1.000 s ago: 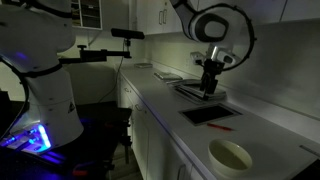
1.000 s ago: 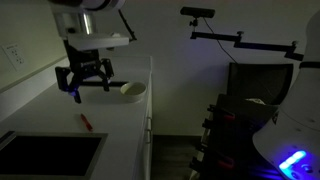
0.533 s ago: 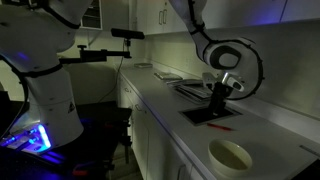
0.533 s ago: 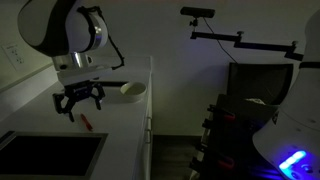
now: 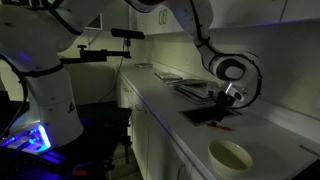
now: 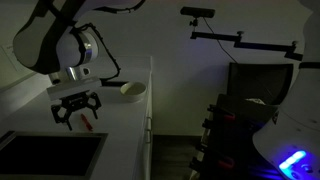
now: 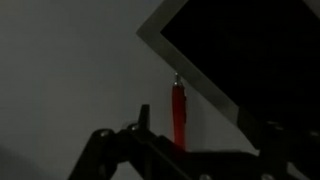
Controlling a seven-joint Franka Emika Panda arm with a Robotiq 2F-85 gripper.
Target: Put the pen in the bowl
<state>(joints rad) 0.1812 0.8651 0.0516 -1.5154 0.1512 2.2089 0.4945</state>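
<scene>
The red pen (image 7: 179, 112) lies on the pale counter beside a corner of the dark mat (image 7: 250, 50). It also shows in both exterior views (image 5: 223, 127) (image 6: 86, 123). My gripper (image 7: 185, 142) is open and empty. It hangs low just over the pen, with a finger on each side of it, as both exterior views show (image 5: 221, 113) (image 6: 76, 114). The cream-white bowl (image 5: 231, 156) (image 6: 132, 90) stands empty on the counter, apart from the pen and the gripper.
The scene is dim. The flat dark mat (image 5: 205, 114) (image 6: 45, 155) lies on the counter next to the pen. Flat objects (image 5: 193, 88) sit further back on the counter. The counter edge (image 6: 150, 110) runs along one side, and a wall backs the other.
The arm has come down from well above the counter to just over the pen, jaws open throughout. The pen and the bowl have not moved.
</scene>
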